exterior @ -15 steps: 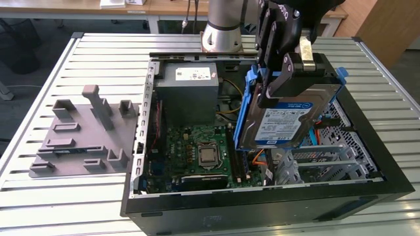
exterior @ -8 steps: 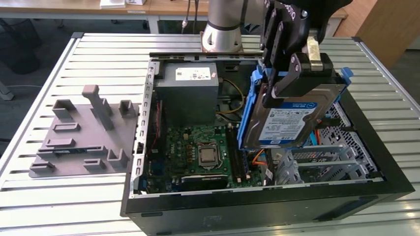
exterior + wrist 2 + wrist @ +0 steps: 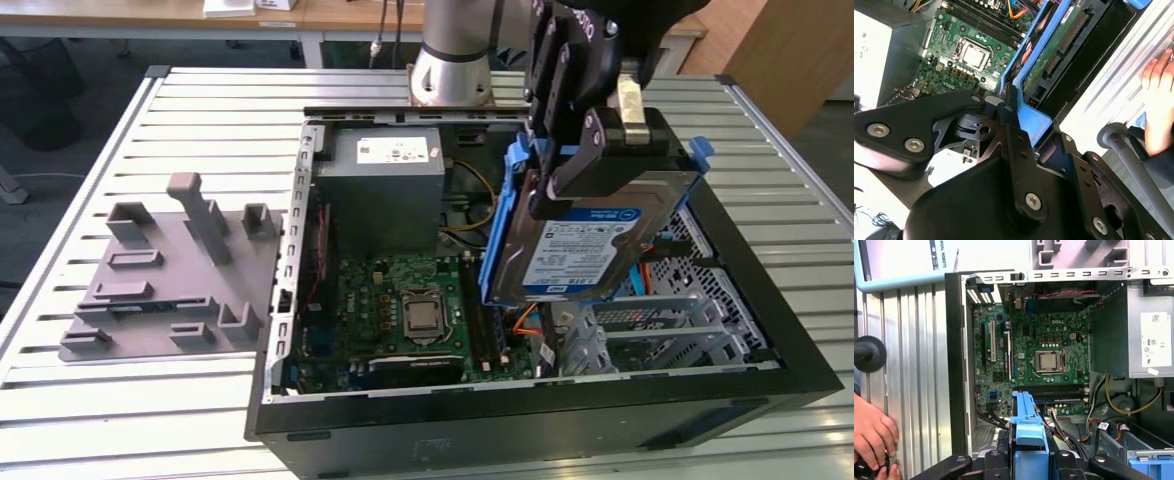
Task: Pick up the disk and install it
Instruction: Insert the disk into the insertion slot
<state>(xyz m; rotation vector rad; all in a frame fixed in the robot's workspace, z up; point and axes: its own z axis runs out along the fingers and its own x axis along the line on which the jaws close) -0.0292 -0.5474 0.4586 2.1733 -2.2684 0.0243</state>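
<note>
Disk clamped in pincer, tilted abv open case.

Exterior view: your gripper covers the upper end of the disk; the disk hides part of the computer case behind it. First wrist view: the edge cuts off a hand.

Place: robotics lab or workshop
Bench: slatted metal table with a robot arm base standing on it
Work: opened PC case, motherboard exposed
Fixture: grey jig beside the case
Background: desks
</note>
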